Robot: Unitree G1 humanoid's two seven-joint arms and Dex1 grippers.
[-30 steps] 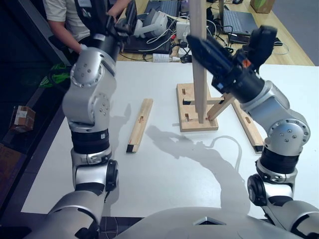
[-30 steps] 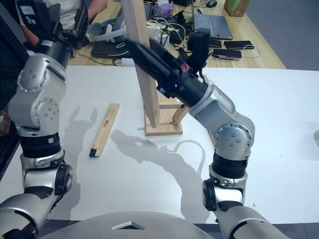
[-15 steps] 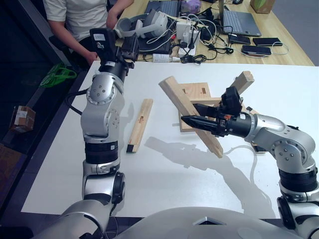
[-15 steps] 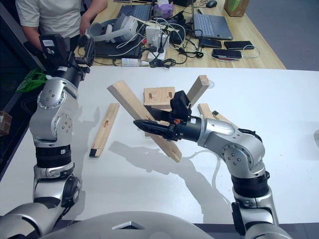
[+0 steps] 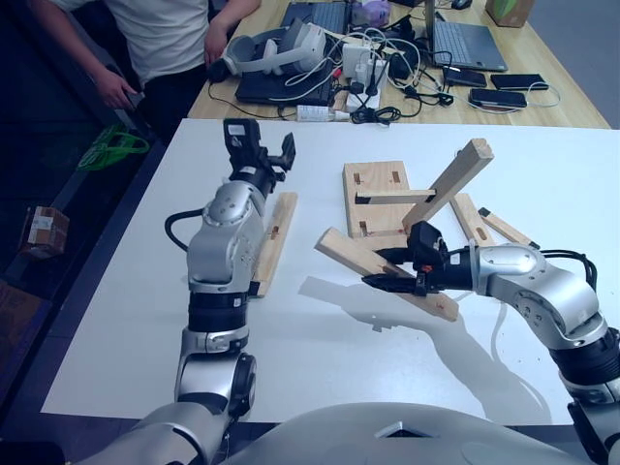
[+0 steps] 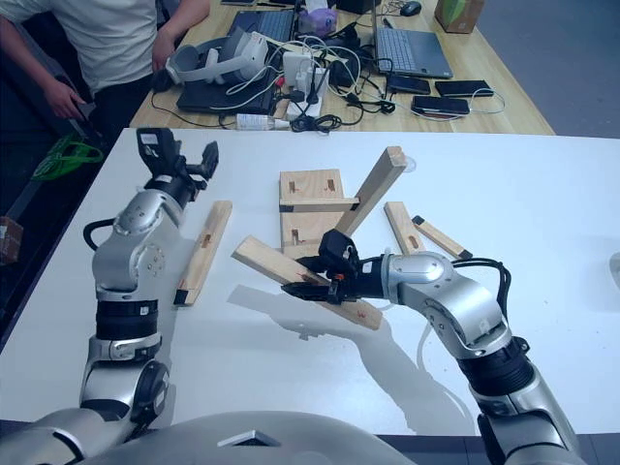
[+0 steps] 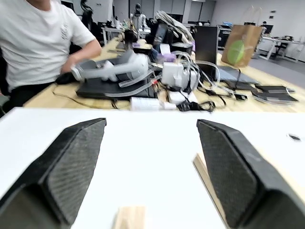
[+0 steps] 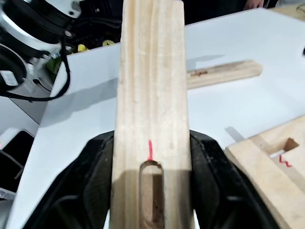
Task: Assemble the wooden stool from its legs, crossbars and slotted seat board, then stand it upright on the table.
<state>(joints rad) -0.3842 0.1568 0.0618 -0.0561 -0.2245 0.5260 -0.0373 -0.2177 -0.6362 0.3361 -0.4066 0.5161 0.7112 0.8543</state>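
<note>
The slotted seat board (image 5: 376, 174) lies flat on the white table, with one leg (image 5: 451, 178) leaning up out of it and a crossbar (image 5: 390, 197) across it. My right gripper (image 5: 386, 268) is shut on another wooden leg (image 6: 266, 263), held low and slanted just in front of the board; in the right wrist view the leg (image 8: 152, 90) runs between both fingers (image 8: 97, 183). My left gripper (image 5: 260, 155) is open, its pads (image 7: 71, 167) wide apart, above the far end of a third leg (image 5: 273, 237) lying flat. Two more wooden pieces (image 5: 473, 219) lie right of the board.
A wooden desk behind the table carries laptops (image 5: 455, 39), a headset (image 5: 276, 48), phones and tangled cables (image 5: 373, 68). A person (image 5: 165, 29) stands at the desk's left end. The table's left edge (image 5: 145, 194) runs close beside my left arm. White table surface lies bare near me.
My right gripper has swung the leg down from upright over the seat board to low and slanted in front of it. My left arm has come down toward the flat-lying leg.
</note>
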